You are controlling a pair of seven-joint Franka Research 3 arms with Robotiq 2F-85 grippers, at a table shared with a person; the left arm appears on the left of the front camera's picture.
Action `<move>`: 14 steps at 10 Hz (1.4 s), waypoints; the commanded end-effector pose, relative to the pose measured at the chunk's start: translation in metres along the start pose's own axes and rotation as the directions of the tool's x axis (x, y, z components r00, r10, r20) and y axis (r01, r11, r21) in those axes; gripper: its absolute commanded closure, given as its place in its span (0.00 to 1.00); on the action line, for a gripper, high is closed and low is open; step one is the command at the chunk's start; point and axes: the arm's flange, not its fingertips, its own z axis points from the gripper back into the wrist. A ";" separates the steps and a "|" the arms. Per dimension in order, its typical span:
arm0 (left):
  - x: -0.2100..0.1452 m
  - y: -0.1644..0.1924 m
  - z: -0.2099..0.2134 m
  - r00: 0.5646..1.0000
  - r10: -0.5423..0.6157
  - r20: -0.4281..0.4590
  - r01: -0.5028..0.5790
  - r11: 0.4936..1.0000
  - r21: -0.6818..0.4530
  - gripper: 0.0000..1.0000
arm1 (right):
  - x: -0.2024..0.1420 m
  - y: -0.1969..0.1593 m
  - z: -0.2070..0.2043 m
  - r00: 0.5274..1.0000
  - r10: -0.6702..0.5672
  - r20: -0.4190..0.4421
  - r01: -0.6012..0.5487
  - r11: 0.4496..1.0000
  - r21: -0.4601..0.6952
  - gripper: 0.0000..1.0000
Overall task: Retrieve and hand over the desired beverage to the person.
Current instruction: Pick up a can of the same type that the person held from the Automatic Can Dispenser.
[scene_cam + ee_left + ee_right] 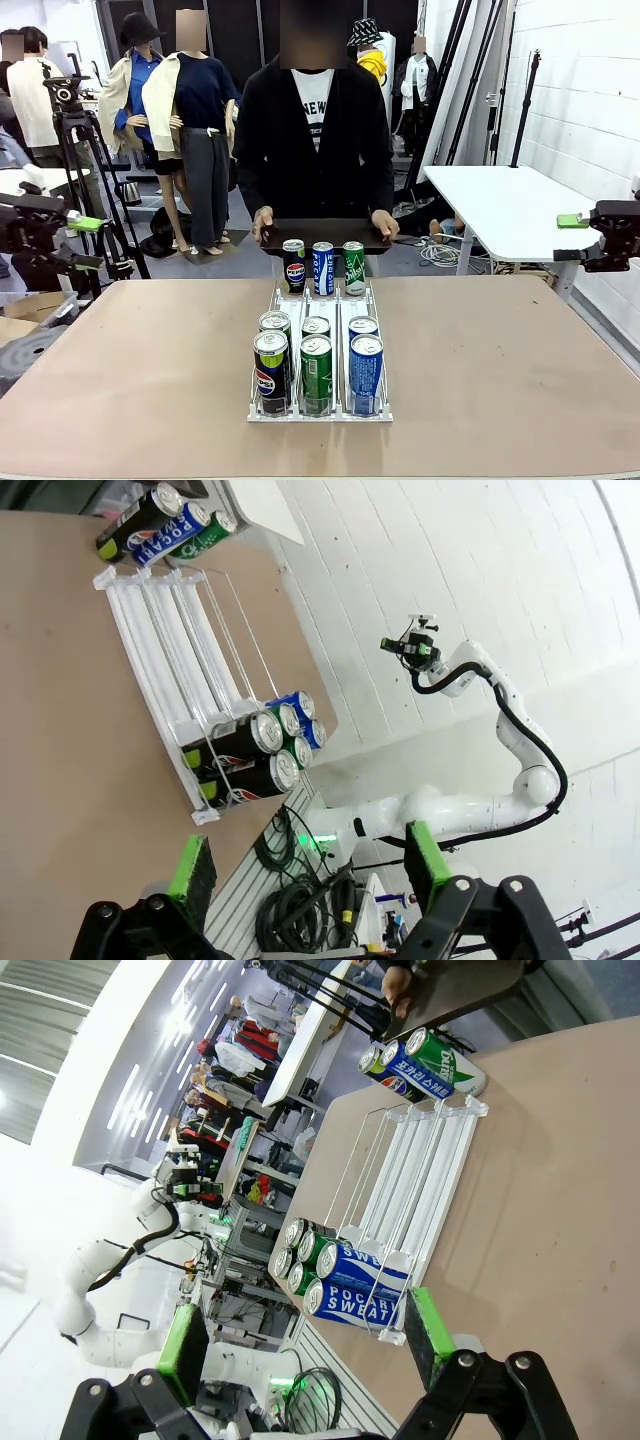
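A tan tabletop [120, 380] fills the lower half of the front view, matte and bare apart from a clear wire rack [320, 416] at its centre. Six cans sit at the rack's near end in two rows of three. A black Pepsi can [270, 372], a green can [316, 374] and a blue can [366, 374] are in front, with three more close behind. Three further cans [322, 268] stand at the rack's far end, black, blue and green from left to right. Just beyond them, in the upper centre, the person [315, 130] stands at the table's far edge with both hands on a dark tray [325, 228].

The left gripper [88, 243] hangs at the frame's left edge and the right gripper [570, 238] at the right edge. Both are off the table's sides, jaws spread wide with nothing between them.

Behind, a white brick wall [590, 90] runs down the right, with a white side table [500, 205] below it. A camera tripod [75, 130] stands at upper left.
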 end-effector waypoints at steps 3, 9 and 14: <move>-0.011 -0.036 -0.055 0.995 0.029 -0.094 -0.021 0.995 0.094 0.00 | -0.001 0.001 0.000 1.000 0.003 0.004 -0.003 1.000 -0.006 0.00; -0.004 -0.081 -0.143 0.946 0.055 -0.320 0.029 0.967 0.252 0.00 | -0.001 0.001 0.000 1.000 0.003 0.004 -0.003 1.000 -0.006 0.00; 0.001 -0.114 -0.216 0.892 0.062 -0.448 0.141 0.902 0.407 0.00 | -0.001 0.001 0.000 1.000 0.003 0.004 -0.003 1.000 -0.006 0.00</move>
